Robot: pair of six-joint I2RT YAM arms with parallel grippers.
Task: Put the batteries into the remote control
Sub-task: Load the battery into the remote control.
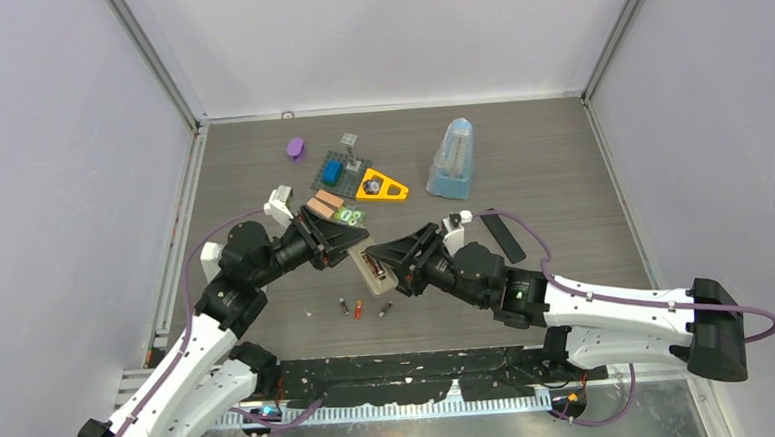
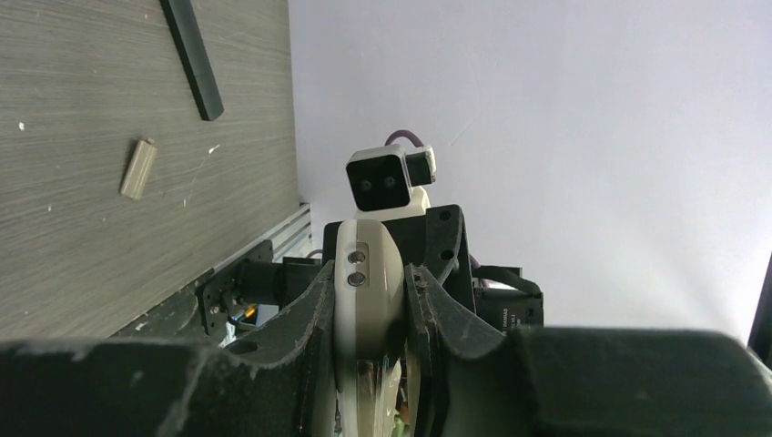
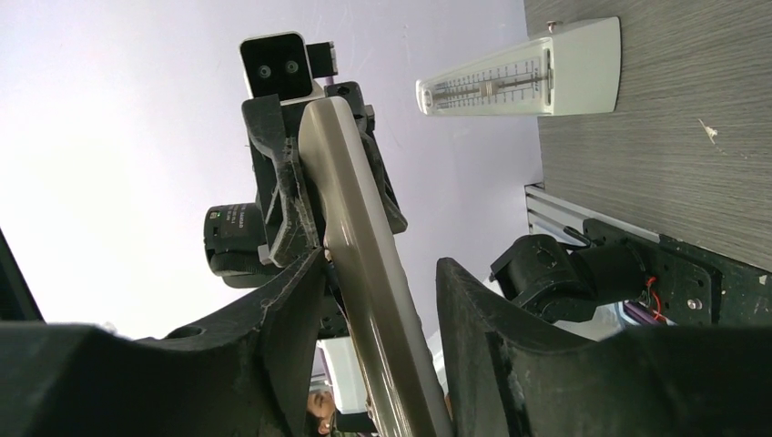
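White plastic remote control (image 2: 367, 264), held off the table (image 1: 562, 189) between both arms, mid-workspace.

I see the left gripper (image 2: 370, 284) clamped on its rounded end, where two small round dots sit one above the other. Edge-on from the right wrist it looks slim and greyish. The right gripper (image 3: 380, 273) is parted around it: one finger (image 3: 291, 300) touches the body, the other stands clear with a gap. From above, its upturned face looks brownish. Three batteries (image 1: 357, 308), thin and dark, one wrapped red-orange, lie apart on the wood nearer the arm bases.
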